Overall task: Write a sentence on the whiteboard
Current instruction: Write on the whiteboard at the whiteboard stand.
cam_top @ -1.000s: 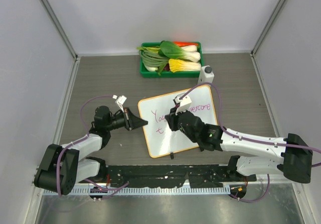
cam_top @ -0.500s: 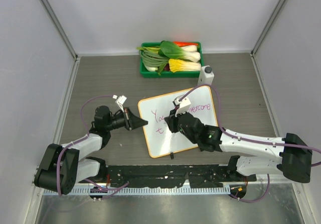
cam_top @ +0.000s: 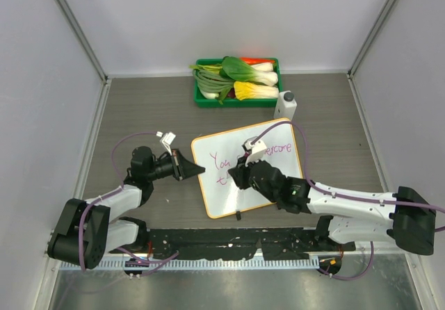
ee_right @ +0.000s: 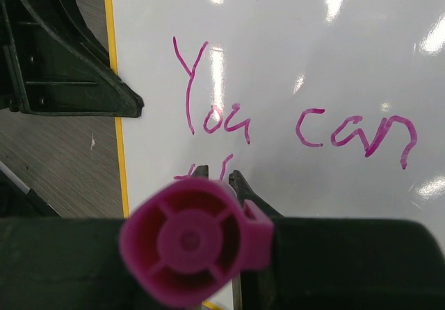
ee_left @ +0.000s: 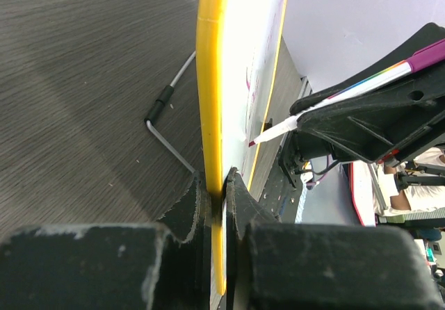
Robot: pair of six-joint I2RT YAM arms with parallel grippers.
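Observation:
The whiteboard, white with an orange rim, lies at the table's middle. My left gripper is shut on its left edge; the left wrist view shows the rim clamped between the jaws. My right gripper is shut on a magenta marker, whose tip touches the board's lower left area. The sentence reads "You can" in pink in the right wrist view, with "vercome" further right in the top view. A second line starts with "t" and another stroke beside the marker.
A green tray of leafy vegetables stands at the back. A small white and grey object stands just behind the board's far corner. A thin metal wire stand lies on the table under the board.
My right gripper has shifted slightly down and right along the second line, and a new pink stroke shows after the "t". The left gripper has not moved.

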